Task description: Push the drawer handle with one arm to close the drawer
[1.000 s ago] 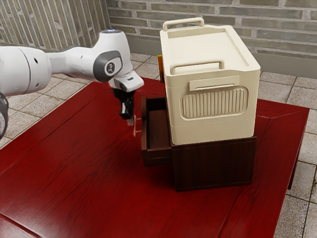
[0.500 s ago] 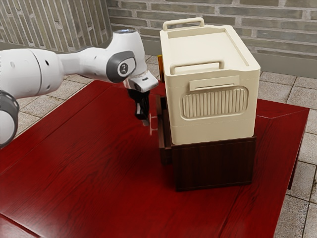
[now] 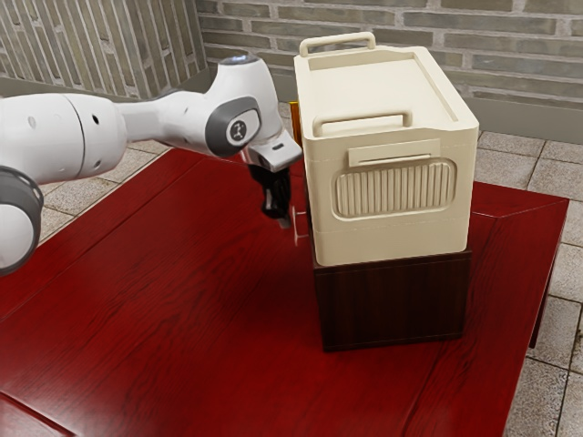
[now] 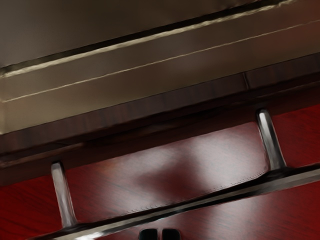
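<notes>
The black two-finger pincer (image 3: 285, 221) is keeping its fingers together, gripping nothing, likely so the tips are serving as one blunt pusher. It's standing outside the silvery metal bar handle (image 4: 200, 201), near mid-bar, where a push should be driving straight; I can't confirm contact. Beyond the handle from the pincer, the dark wooden drawer (image 4: 150, 135) is sitting almost or wholly home, under the cream ribbed box (image 3: 392, 182).
</notes>
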